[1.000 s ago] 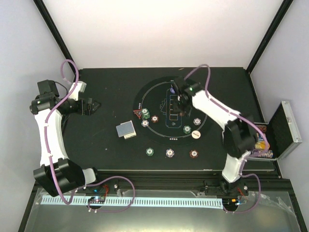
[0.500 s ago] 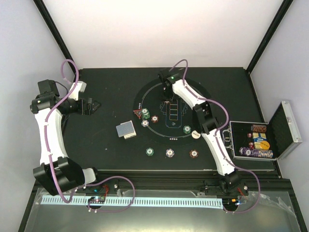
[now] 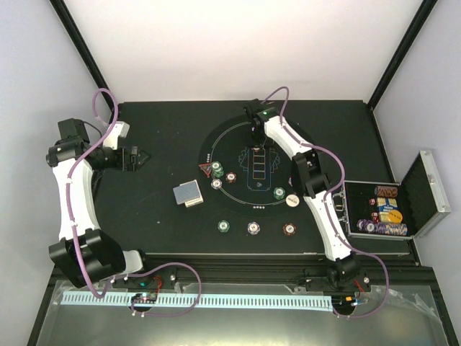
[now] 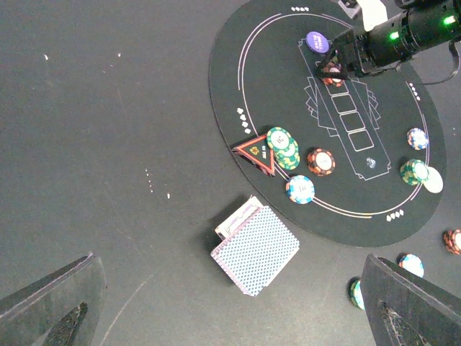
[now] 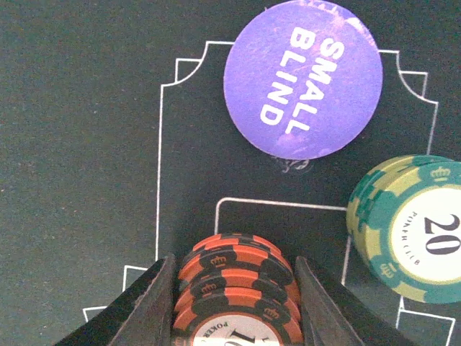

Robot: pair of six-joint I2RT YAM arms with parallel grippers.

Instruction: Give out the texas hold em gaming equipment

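Nearest us, three single chips (image 3: 253, 228) lie on the bench (image 3: 158, 223) just off the near rim of the mat (image 3: 216, 148). The card deck (image 3: 189, 194) sits left of the mat. Left gripper (image 3: 140, 156): fingers wide apart, empty, at the left side. Right gripper (image 5: 238, 303): fingers clamped on a red-brown chip stack (image 5: 238, 277). This arm has stretched from mid-mat to the far end, so we judge a set-down there is close. The right wrist view shows the grip, the SMALL BLIND button (image 5: 302, 79) beyond it and a green chip stack (image 5: 410, 231) alongside. Only the top view shows the open case (image 3: 425, 194), now uncovered.
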